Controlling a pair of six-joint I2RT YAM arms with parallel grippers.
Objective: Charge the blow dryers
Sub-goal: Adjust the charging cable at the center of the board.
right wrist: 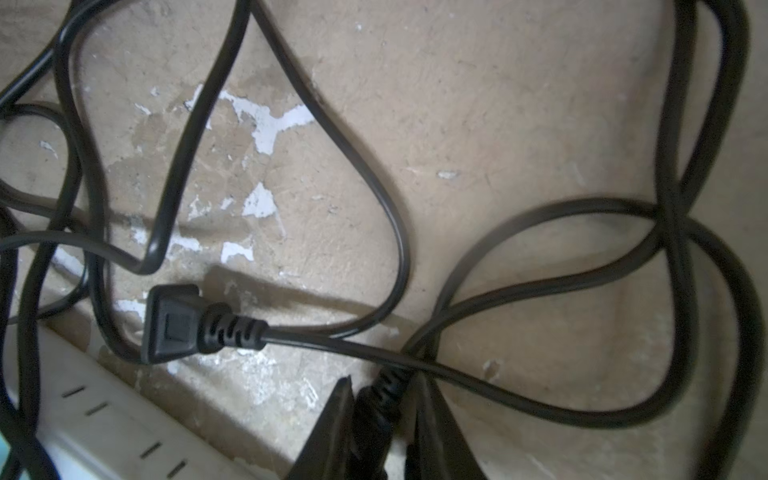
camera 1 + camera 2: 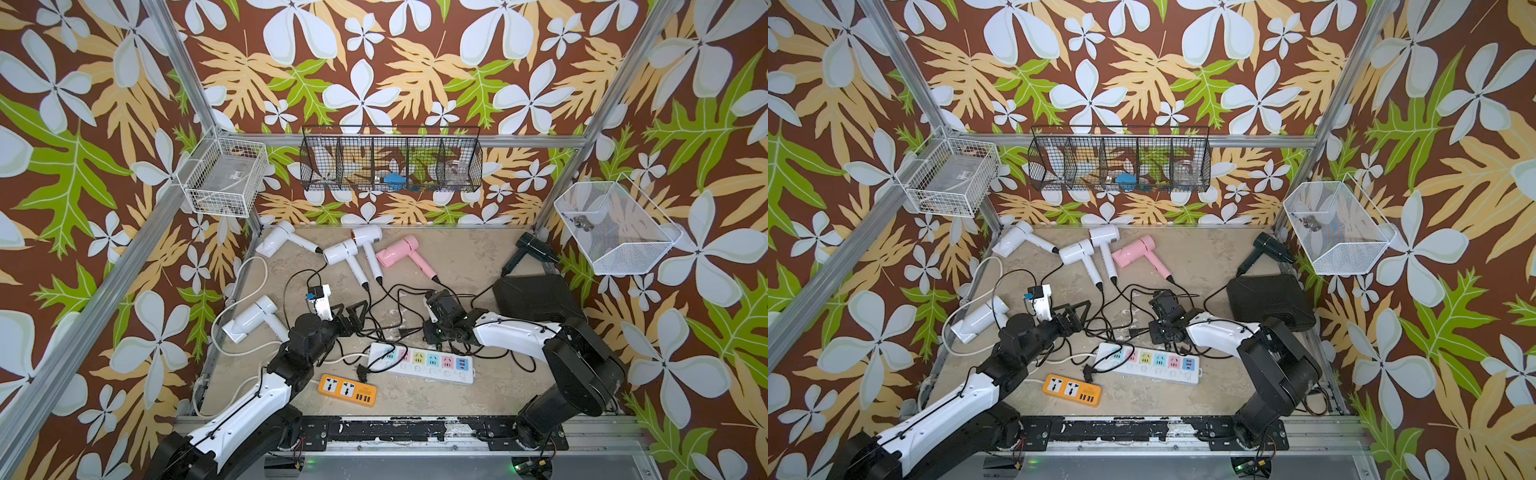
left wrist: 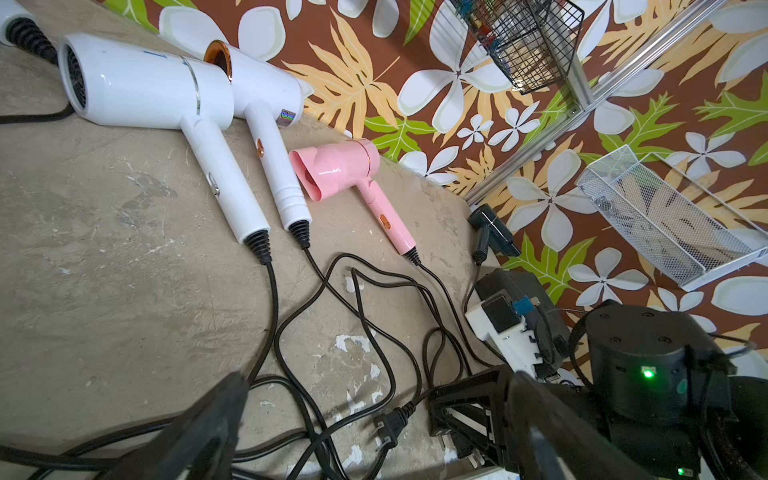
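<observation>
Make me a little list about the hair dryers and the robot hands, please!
white dryers: four, lying down
pink dryer: one, next to the white ones at the back
black dryer: one, in the back corner
cords: black, tangled in the middle
long power strip: coloured sockets look empty
orange power strip: at the front, sockets look empty
left gripper: open, holding nothing
right gripper: jaws on both sides of a black plug; how tight is unclear
</observation>
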